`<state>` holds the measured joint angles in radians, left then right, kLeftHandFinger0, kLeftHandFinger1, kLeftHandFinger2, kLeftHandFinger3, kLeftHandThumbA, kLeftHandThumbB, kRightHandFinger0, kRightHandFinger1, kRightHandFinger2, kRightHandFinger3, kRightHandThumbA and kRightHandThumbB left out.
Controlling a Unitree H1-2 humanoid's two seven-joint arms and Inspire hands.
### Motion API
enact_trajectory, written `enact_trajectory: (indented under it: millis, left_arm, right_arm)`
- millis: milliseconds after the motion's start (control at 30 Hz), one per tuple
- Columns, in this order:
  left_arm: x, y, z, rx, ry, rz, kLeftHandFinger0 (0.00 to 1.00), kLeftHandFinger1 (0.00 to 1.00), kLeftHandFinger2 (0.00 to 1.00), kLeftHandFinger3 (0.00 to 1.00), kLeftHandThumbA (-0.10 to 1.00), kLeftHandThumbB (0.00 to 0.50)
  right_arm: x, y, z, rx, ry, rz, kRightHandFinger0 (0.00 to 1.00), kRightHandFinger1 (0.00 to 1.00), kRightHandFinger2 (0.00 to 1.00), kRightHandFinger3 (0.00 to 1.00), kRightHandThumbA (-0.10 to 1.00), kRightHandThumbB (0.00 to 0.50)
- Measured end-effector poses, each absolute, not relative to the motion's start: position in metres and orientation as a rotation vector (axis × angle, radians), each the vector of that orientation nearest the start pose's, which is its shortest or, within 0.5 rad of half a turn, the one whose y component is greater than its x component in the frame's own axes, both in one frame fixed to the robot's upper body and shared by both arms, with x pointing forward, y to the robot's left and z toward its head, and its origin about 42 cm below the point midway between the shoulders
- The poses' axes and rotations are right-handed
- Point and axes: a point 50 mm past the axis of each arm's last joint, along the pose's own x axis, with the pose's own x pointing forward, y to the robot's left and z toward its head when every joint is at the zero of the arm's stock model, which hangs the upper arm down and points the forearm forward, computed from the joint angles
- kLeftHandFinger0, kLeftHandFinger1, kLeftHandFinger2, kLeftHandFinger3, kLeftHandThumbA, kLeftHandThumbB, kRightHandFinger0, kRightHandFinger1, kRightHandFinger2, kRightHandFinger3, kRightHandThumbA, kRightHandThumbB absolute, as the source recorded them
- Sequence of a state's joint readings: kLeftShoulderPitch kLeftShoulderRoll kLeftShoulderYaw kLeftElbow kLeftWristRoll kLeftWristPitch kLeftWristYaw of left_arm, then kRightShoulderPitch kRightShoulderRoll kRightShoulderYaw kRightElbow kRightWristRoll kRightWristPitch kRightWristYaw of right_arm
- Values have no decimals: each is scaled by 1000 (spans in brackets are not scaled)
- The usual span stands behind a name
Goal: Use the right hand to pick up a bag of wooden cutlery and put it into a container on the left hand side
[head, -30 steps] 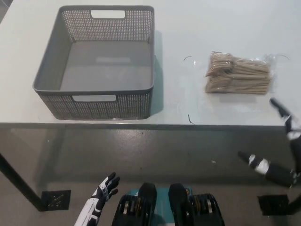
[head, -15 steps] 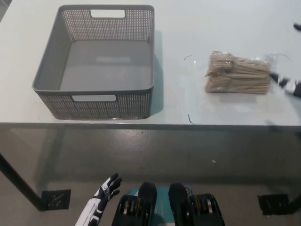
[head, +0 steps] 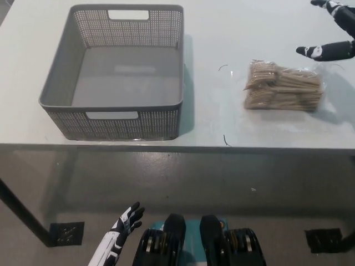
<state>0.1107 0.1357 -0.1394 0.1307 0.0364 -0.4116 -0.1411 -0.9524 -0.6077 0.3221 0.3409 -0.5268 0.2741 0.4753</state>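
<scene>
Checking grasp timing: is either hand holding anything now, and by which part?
Nothing is held. The right hand is open, fingers apart, near the bag of wooden cutlery but not gripping it. The left hand hangs open, low at left.

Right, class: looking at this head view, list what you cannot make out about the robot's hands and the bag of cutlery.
Right hand: head view, palm and arm cut off by the right edge.
Bag of wooden cutlery: head view, pieces too small and packed to tell apart.
Left hand: head view, forearm cut off by the bottom edge.
</scene>
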Motion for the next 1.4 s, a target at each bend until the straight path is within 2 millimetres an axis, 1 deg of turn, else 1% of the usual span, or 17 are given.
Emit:
enact_trajectory:
  millis: [33,133,233,400,567,667,933,967,1033,1100,1200,1233,1267,1400]
  left_arm:
    - [234,218,57,156,-154,-287,1000,1000,1000,1000,1000,269]
    - [235,218,57,156,-155,-287,1000,1000,1000,1000,1000,268]
    - [235,218,57,155,-155,-287,1000,1000,1000,1000,1000,267]
    - [236,218,57,150,-155,-289,1000,1000,1000,1000,1000,259]
    - [236,218,57,150,-154,-290,1000,1000,1000,1000,1000,270]
    - [236,218,57,150,-154,-289,1000,1000,1000,1000,1000,254]
    - [236,219,57,146,-152,-286,1000,1000,1000,1000,1000,253]
    - [235,219,57,145,-152,-286,1000,1000,1000,1000,1000,254]
    - [235,219,57,144,-152,-286,1000,1000,1000,1000,1000,273]
    - [235,219,57,143,-152,-286,1000,1000,1000,1000,1000,263]
    - [235,220,56,142,-150,-284,1000,1000,1000,1000,1000,256]
    - [234,220,56,142,-149,-283,1000,1000,1000,1000,1000,258]
    - [234,220,56,142,-147,-282,1000,1000,1000,1000,1000,249]
    - [231,221,54,142,-140,-281,1000,1000,1000,1000,1000,263]
  right_arm:
    - [513,-296,382,-1261,-36,225,1000,1000,1000,1000,833,500]
    - [524,-295,380,-1286,29,270,1000,1000,1000,1000,836,500]
    - [530,-292,380,-1304,63,304,1000,1000,1000,1000,794,500]
    - [540,-287,379,-1321,122,366,1000,1000,1000,1000,790,500]
    - [548,-288,374,-1337,180,423,1000,1000,1000,1000,823,500]
    - [550,-290,370,-1345,199,447,1000,1000,1000,1000,819,500]
    - [552,-284,363,-1358,209,496,1000,1000,1000,1000,793,500]
    - [553,-283,361,-1362,213,501,1000,1000,1000,1000,792,500]
    - [554,-280,356,-1370,221,514,1000,1000,1000,1000,780,500]
    - [555,-278,351,-1374,232,524,1000,1000,1000,1000,765,500]
    - [556,-275,344,-1378,250,539,1000,1000,1000,1000,798,500]
    - [557,-276,342,-1378,258,543,1000,1000,1000,1000,796,500]
    - [558,-275,339,-1378,265,546,1000,1000,1000,1000,773,500]
    - [560,-275,331,-1379,288,560,1000,1000,1000,1000,772,500]
